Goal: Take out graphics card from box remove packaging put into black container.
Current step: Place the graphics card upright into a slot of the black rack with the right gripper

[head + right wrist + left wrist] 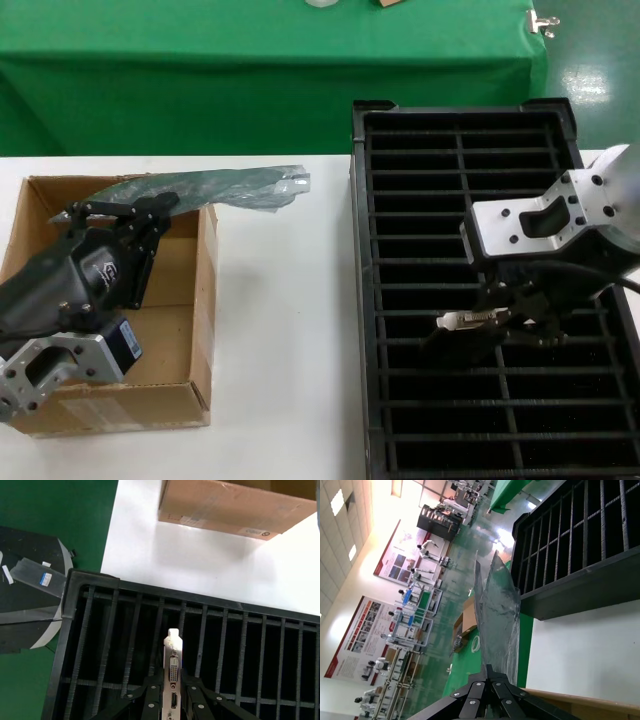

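Observation:
Over the brown cardboard box (203, 300), my left gripper (160, 208) is shut on one end of the packaging (225, 186). This crinkly grey-green bag sticks out past the box's right rim. In the left wrist view the fingertips (489, 672) pinch the bag (497, 615), which stands up from them. Above the middle slots of the black container (362, 300), my right gripper (505, 305) is shut on the graphics card (470, 322). The card's silver bracket (173, 662) shows face-on between the fingers (150, 695), over the ribs (115, 630).
The box and the container rest on a white table (285, 330) with a strip of bare surface between them. A table draped in green (250, 70) stands behind. In the right wrist view the box (225, 505) lies beyond the container's rim.

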